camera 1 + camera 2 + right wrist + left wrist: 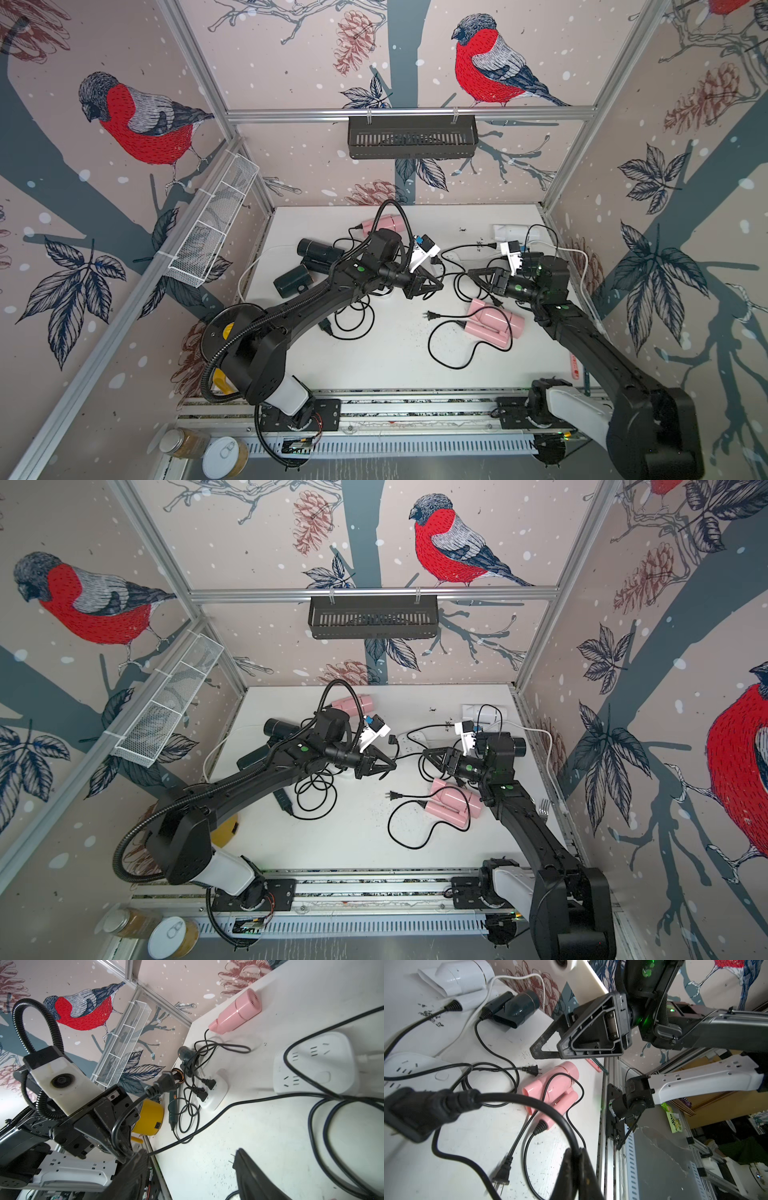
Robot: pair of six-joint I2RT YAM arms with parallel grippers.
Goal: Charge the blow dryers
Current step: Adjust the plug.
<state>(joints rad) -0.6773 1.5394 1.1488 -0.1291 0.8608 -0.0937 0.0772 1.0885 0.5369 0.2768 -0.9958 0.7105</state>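
Both arms reach over the table (395,374) middle, tips facing each other, near but apart. The left gripper (437,286) is clenched on a black cord (529,1103) just behind its plug (415,1113); the right gripper (471,272) is released, fingers apart. The near pink dryer (494,328) lies below the right arm, the far pink dryer (384,222) and white dryer (511,230) at the back, and the black dryers (320,251) on the left. Whose cord it is, I cannot tell.

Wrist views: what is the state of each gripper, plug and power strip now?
left gripper: shut on black cord
cord plug: in no socket, in the air
right gripper: open, holding nothing
left-side power strip: two plugs in
middle power strip: visible sockets free
folded pink blow dryer: dryer plug loose on table
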